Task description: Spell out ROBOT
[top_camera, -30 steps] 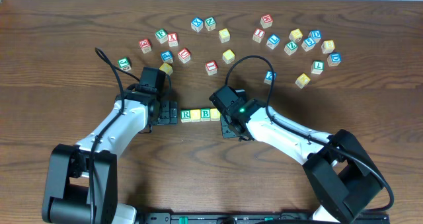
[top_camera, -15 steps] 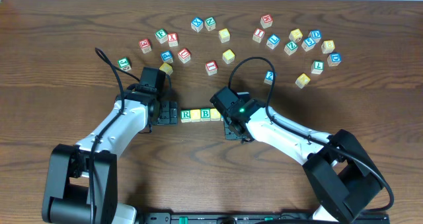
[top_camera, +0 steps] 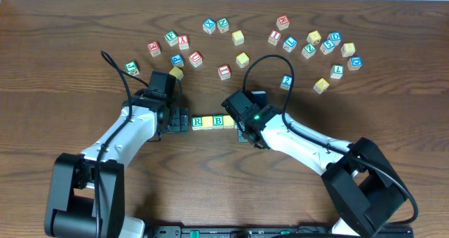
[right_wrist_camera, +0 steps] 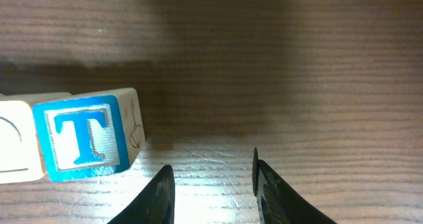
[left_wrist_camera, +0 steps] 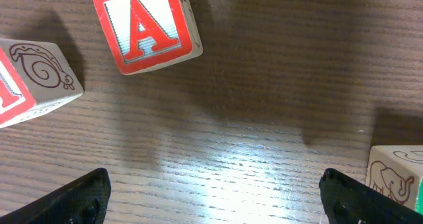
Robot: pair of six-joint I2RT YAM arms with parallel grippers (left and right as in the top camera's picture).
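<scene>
Seemingly the word is fully laid out. The green B cube (top_camera: 218, 121) sits mid-row on the counter (top_camera: 393, 119). A yellow-topped cube (top_camera: 208, 123) touches it on one side, with the green R cube (top_camera: 198, 121) just beyond, and a second yellow-topped cube (top_camera: 229, 121) touches it on the opposite side. The blue T cube (right_wrist_camera: 82, 145) closes the row at the end opposite the R cube. Overhead it is hidden beneath the right arm, but the right wrist view shows it butted against its neighbour.

The right end effector (right_wrist_camera: 213, 194) hangs just past the T, fingers narrowly parted with nothing between them, which reads as a release. The left end effector (left_wrist_camera: 211, 187), spread wide and empty, hovers over bare wood beyond the R, probably parked clear of the row. A red A cube (left_wrist_camera: 147, 29) lies ahead of it.

Compared with a second ago, the row and the left arm have not shifted. The right arm has crept slightly away from the row, toward the blue "2" cube (top_camera: 286, 81).
</scene>
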